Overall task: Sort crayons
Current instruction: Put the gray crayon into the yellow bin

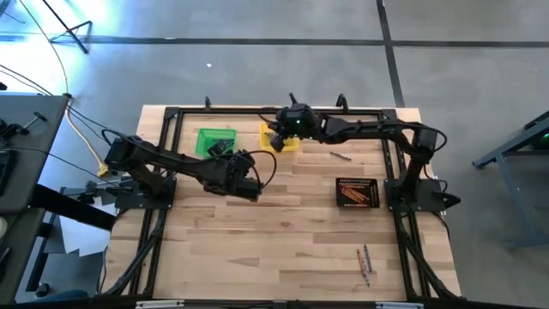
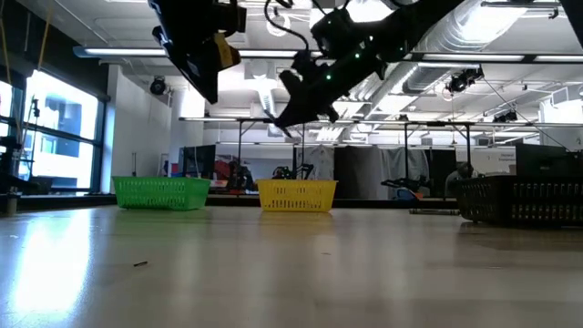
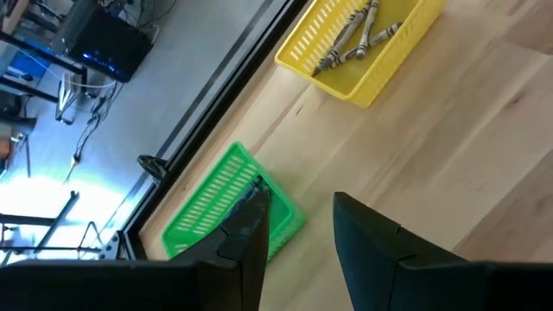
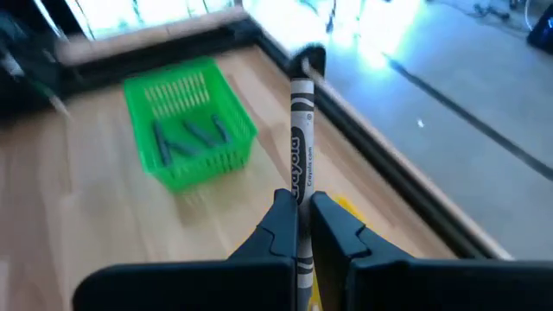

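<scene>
Wooden tabletop (image 1: 257, 240) spreads below. My left gripper (image 3: 298, 238) hangs spread and empty near the green bin (image 1: 214, 142). My right gripper (image 4: 300, 229) pinches a grey crayon (image 4: 300, 142) above the yellow bin (image 1: 280, 138); I should centre it over the bin's middle before releasing.

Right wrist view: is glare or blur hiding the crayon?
Right wrist view: grey crayon in the right tool reads sharp; green bin behind is motion-blurred, window glare washes the far edge. Low view: backlit arms are silhouettes.
</scene>
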`<state>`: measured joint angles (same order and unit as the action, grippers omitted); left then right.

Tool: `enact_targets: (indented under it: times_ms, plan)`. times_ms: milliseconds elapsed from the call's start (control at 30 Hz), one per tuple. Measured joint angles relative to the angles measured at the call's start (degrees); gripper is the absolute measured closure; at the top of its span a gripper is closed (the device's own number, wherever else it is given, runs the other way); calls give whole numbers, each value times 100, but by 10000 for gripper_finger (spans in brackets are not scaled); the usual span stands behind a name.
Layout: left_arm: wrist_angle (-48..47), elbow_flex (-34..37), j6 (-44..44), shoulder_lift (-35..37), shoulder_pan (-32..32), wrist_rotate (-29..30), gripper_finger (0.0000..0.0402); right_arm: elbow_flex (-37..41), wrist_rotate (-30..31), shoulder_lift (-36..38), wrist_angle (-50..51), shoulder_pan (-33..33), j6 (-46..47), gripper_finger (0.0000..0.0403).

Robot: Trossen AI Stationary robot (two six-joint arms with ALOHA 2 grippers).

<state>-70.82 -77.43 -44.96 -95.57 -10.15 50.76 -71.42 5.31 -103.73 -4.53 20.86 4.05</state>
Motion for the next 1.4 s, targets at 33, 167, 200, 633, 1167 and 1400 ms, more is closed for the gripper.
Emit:
enact_targets:
  times_ms: [33, 167, 200, 633, 1167, 1400]
  plan:
    - [-11, 0, 0, 0, -22, 0, 286, 2, 66, -55, 39, -24, 0, 402]
    - [-46, 0, -58, 0, -112, 7, 286, 4, 122, -392, -5, -19, 54, 402]
    - [-54, 0, -104, 0, -136, 6, 286, 4, 122, -483, -19, -10, 110, 402]
    - [-307, 0, -595, 0, -293, -5, 286, 7, 192, -729, 147, 16, 105, 402]
    - [-290, 0, -602, 0, -293, -9, 286, 7, 568, -729, 1207, 90, 42, 401]
    - [-285, 0, -605, 0, -293, 15, 286, 7, 566, -727, 1210, 88, 44, 392]
